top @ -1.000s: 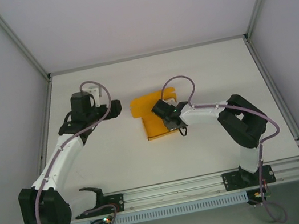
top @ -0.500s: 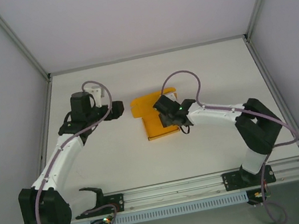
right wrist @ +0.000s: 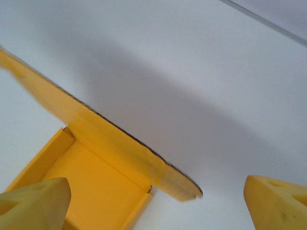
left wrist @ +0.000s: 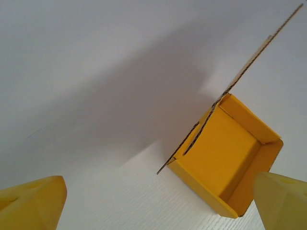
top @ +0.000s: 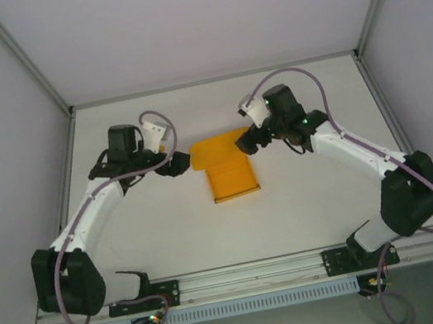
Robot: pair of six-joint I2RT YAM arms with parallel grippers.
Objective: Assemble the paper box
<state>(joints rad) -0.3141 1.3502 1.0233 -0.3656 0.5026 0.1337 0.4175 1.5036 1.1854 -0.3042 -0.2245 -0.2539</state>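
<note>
The paper box [top: 232, 178] lies on the white table [top: 326, 210] about midway between the two arms. Its nearer part is a shallow tray, walls already folded up, open side facing up. Its long axis runs away from the arm bases, tray end near and lid flap [top: 216, 149] far. The flap is hinged on the tray's far wall and seems to lean back, raised off the table; the left wrist view shows it edge-on as a thin corrugated line.

The left gripper [top: 182, 165] sits just beside the flap's left edge and the right gripper [top: 244, 145] just beside its right edge. Both have their fingers spread wide and hold nothing; each wrist view shows part of the box between its yellow fingertips [left wrist: 33, 203].

Judging by the thin card, the box is very light and should slide or tip at a slight push. The walls look stiff enough along the creases but would crush under a hard squeeze. The flap's free side edges look like the best hold, with the tray steadied by a wall.
</note>
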